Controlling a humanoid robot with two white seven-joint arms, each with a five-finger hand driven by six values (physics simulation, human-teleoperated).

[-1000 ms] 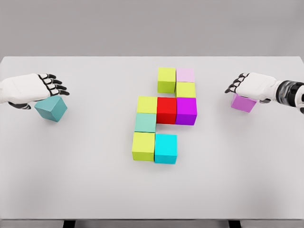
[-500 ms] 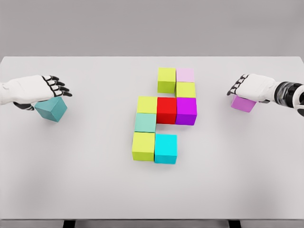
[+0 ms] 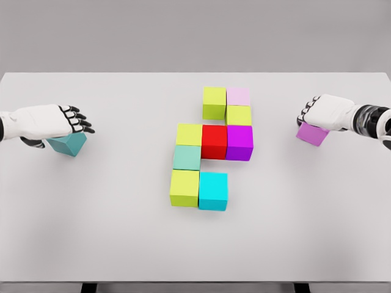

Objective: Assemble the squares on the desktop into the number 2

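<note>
Head view frames a wide, matte white rectangular desktop set against a plain grey wall; two dark legs are just seen at the lower edge.

Near the middle of the surface nine coloured cubes are packed edge to edge. A lime-green cube and a pale pink cube form the far row, with a yellow-green cube just in front of the pink one. Below, a yellow cube, a red cube and a magenta cube are lined up. A sea-green cube sits under the yellow one, followed by a lime cube with a cyan cube beside it.

At the left edge, the white left hand is laid over a teal cube, its dark fingers extended and slightly splayed; a grasp cannot be confirmed. At the right, the right hand is rested on top of a violet cube, fingers curled down over its far edge; whether it is gripped cannot be told.
</note>
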